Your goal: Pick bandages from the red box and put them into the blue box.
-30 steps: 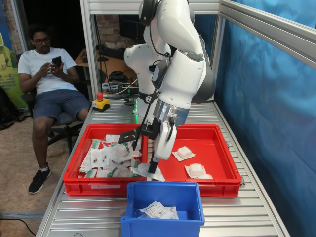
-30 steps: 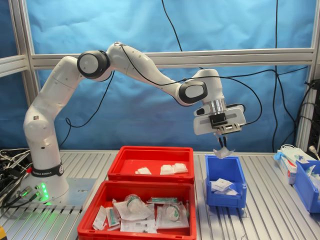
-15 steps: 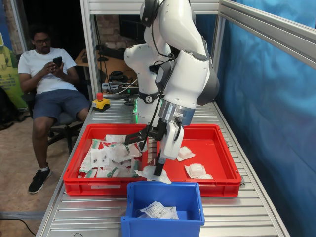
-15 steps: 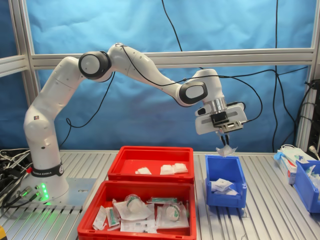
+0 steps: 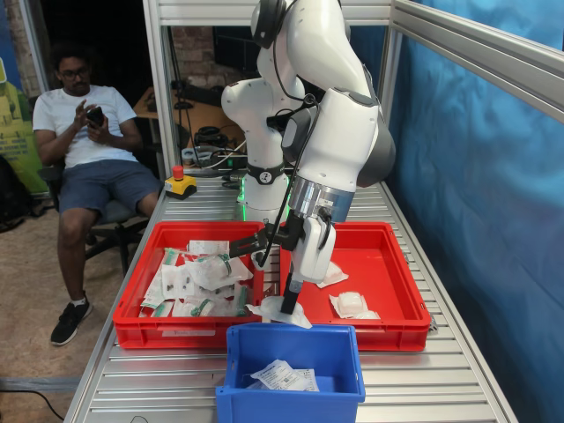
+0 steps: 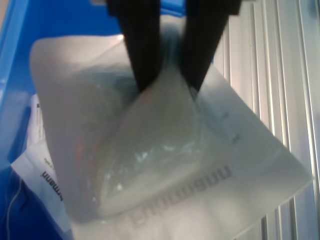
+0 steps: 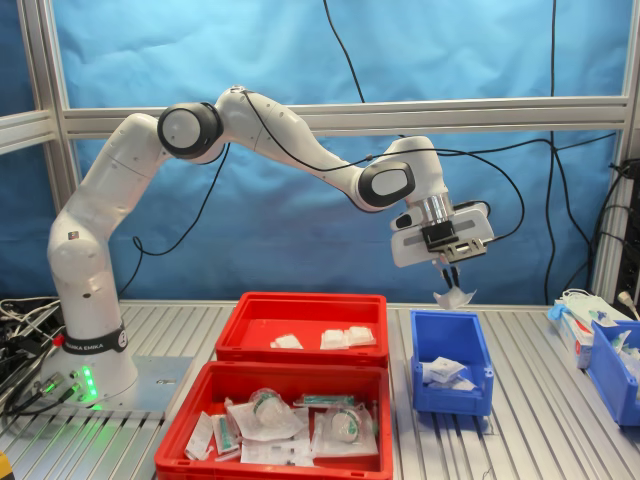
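1. The white arm [image 7: 250, 115] reaches from its base at the second exterior view's left, across the upper middle, down to a spot above the blue bin at centre right.
2. Two red trays sit side by side on the ribbed metal table [image 7: 540, 400]. The red box [image 7: 300, 325] further back in the second exterior view holds loose bandages [image 7: 340, 338]; in the first exterior view it is the tray at the right [image 5: 388, 264], with white pads [image 5: 350, 304] lying in it.
3. The twin red tray [image 7: 275, 425], lower centre of the second exterior view, is heaped with green-marked packets [image 7: 270, 415].
4. The blue box [image 7: 452, 375] stands just beside the red trays, at the second exterior view's right; in the first exterior view it is at the bottom centre [image 5: 291, 374]. A few white packets [image 5: 282, 376] already lie in it.
5. The gripper [image 7: 450, 280] is clamped on a bandage [image 7: 455, 297], which hangs from it above the blue box, clear of the rim.
6. In the wrist view the two black fingers [image 6: 142, 45] pinch the top of the held bandage's [image 6: 160, 150] clear wrapper, the puffy white pad below them, with blue bin wall and a printed packet [image 6: 42, 170] behind it.
7. A seated man [image 5: 84, 150] holding a phone is at the upper left of the first exterior view.
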Action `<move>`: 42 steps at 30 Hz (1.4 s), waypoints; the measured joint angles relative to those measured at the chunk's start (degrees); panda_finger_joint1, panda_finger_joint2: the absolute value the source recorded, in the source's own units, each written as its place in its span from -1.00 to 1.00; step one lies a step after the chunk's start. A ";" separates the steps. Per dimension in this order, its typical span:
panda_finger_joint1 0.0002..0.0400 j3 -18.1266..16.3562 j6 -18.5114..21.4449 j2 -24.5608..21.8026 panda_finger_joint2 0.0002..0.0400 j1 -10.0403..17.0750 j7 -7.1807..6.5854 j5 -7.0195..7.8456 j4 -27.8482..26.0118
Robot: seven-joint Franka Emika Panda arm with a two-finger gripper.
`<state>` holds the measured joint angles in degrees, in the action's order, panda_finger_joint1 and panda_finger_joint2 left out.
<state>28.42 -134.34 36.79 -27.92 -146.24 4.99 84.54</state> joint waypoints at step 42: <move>0.98 0.00 -0.09 0.00 0.98 0.00 0.00 0.00 0.00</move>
<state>28.42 -134.43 36.79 -27.92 -146.24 4.99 84.54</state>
